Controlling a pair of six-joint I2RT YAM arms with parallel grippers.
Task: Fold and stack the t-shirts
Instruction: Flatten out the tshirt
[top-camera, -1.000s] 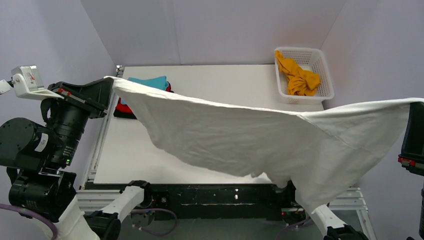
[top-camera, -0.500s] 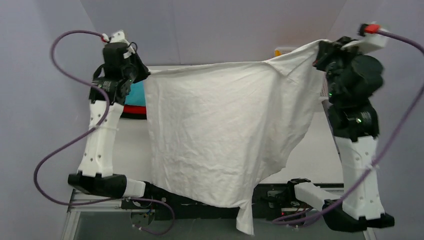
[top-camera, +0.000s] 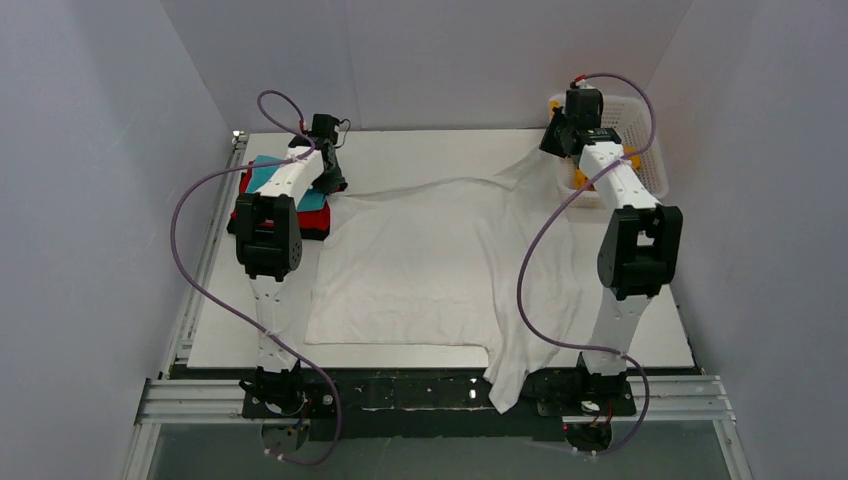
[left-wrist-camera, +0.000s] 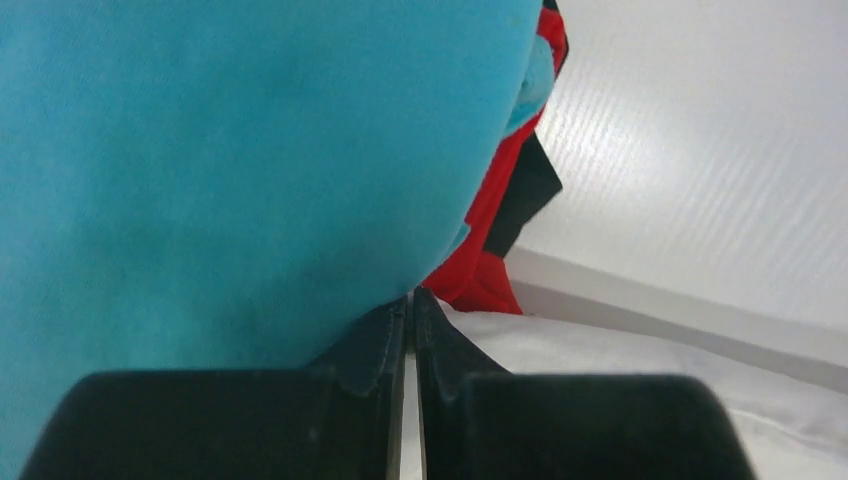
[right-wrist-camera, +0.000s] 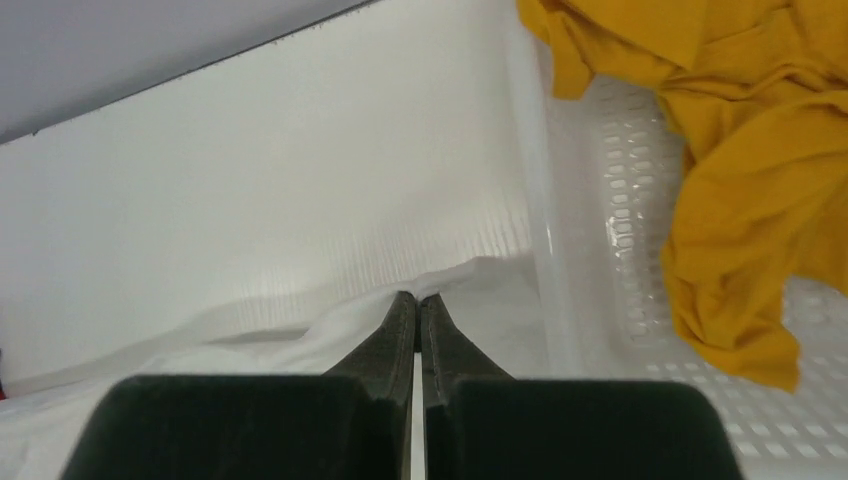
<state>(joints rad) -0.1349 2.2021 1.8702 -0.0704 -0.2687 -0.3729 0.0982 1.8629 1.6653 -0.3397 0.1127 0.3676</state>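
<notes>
The large white t-shirt (top-camera: 420, 260) lies spread flat on the table, with one part hanging over the near edge (top-camera: 510, 385). My left gripper (top-camera: 333, 186) is low at the shirt's far left corner, shut on the white cloth (left-wrist-camera: 600, 350) and pressed against the teal t-shirt (left-wrist-camera: 230, 170). The teal tee tops a stack with the red (left-wrist-camera: 495, 250) and black (left-wrist-camera: 530, 185) tees (top-camera: 268, 175). My right gripper (top-camera: 553, 148) is shut on the shirt's far right corner (right-wrist-camera: 470, 285), beside the basket. The orange-yellow t-shirt (right-wrist-camera: 760, 200) lies in the basket.
The white lattice basket (top-camera: 652, 165) stands at the far right corner, its wall (right-wrist-camera: 540, 230) right next to my right fingers. The stack of folded tees sits at the far left edge of the table (top-camera: 440, 150). Purple cables loop off both arms.
Both arms have swung the white t-shirt from held up in the air down to the far side of the table. It now lies flat instead of hanging.
</notes>
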